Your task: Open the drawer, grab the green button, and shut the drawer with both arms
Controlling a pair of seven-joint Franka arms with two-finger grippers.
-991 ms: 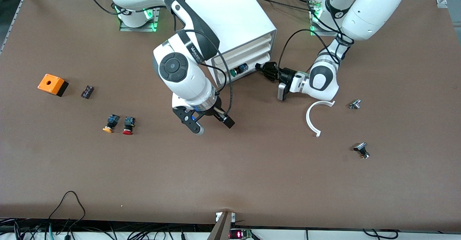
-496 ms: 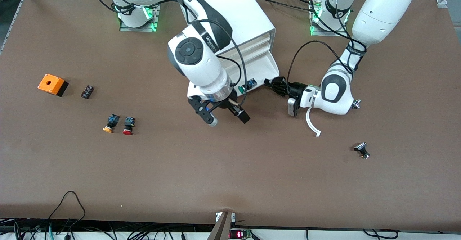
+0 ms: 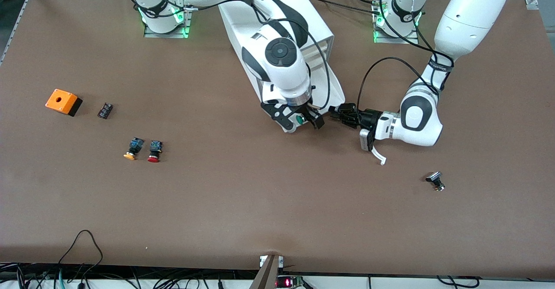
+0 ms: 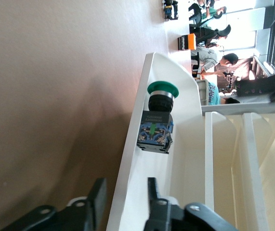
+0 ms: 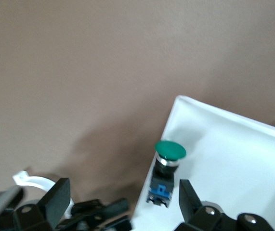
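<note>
The drawer stands pulled well out of the white cabinet, so the opening step looks done. Taking the button and shutting the drawer are both left.

The green button lies on its side inside the drawer, close to the front wall.

The left gripper sits at the drawer's front edge toward the left arm's end of the table. Its jaws straddle the front wall, one finger outside and one inside, opening around the plastic, and I judge them not clamped on it.

The right gripper hangs over the open drawer, right above the button. Its jaws are wide apart, one finger on each side of the button, holding nothing. The pick has not yet begun.
</note>
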